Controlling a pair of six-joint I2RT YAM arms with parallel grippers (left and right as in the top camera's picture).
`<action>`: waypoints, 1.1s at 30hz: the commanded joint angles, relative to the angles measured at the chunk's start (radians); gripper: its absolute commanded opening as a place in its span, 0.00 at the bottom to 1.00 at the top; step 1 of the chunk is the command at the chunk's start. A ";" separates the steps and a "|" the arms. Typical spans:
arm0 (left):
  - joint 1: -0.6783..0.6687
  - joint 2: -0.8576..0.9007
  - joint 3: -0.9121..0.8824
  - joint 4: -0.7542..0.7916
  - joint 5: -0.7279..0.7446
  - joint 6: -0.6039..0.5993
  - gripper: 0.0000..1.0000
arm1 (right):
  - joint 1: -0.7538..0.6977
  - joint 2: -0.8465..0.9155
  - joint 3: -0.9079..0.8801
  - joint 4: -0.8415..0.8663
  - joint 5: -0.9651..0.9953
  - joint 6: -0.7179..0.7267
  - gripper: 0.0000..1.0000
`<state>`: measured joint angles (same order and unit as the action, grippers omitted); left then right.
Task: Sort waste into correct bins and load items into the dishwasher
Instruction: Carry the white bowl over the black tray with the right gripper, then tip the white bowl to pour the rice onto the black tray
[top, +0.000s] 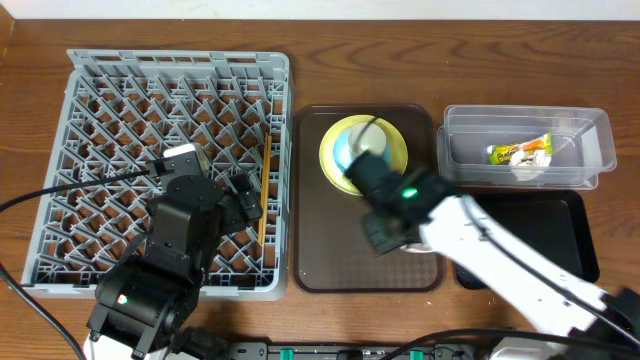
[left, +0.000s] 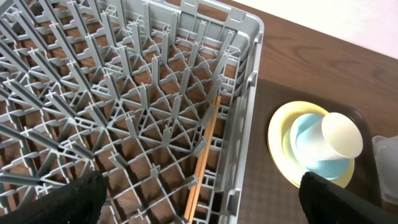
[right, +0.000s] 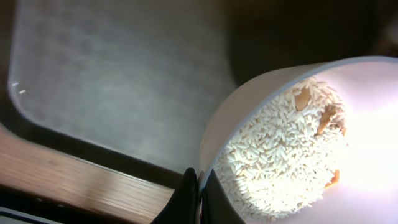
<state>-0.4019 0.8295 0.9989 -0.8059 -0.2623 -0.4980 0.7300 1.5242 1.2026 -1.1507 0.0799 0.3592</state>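
The grey dishwasher rack (top: 120, 130) fills the left side, and two wooden chopsticks (top: 265, 190) (left: 202, 162) lie inside along its right wall. My left gripper (top: 240, 195) (left: 202, 202) hovers open above them, holding nothing. On the brown tray, a yellow-green plate (top: 335, 135) (left: 280, 137) carries a light blue bowl (left: 308, 146) with a white cup (left: 341, 134) in it. My right gripper (top: 385, 235) (right: 199, 174) is shut on the rim of a white bowl (right: 249, 118) filled with rice and beige scraps (right: 286, 149). The arm hides that bowl in the overhead view.
The brown tray (top: 330, 250) lies between the rack and the bins. A clear tub (top: 590, 140) at the back right holds a yellow-green wrapper (top: 520, 152) and a white tissue (top: 530, 170). The black tray (top: 560, 230) sits in front of it, partly under my right arm.
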 joint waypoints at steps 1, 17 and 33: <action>0.004 0.001 0.006 -0.002 -0.012 -0.001 1.00 | -0.146 -0.118 0.027 -0.037 0.016 0.006 0.01; 0.004 0.001 0.006 -0.002 -0.012 -0.001 1.00 | -0.929 -0.340 -0.055 -0.056 -0.476 -0.307 0.01; 0.004 0.001 0.006 -0.002 -0.012 -0.001 1.00 | -1.509 -0.340 -0.475 0.215 -1.203 -0.542 0.01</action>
<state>-0.4019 0.8295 0.9989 -0.8059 -0.2623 -0.4980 -0.6762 1.1900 0.7799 -0.9562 -0.9028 -0.1219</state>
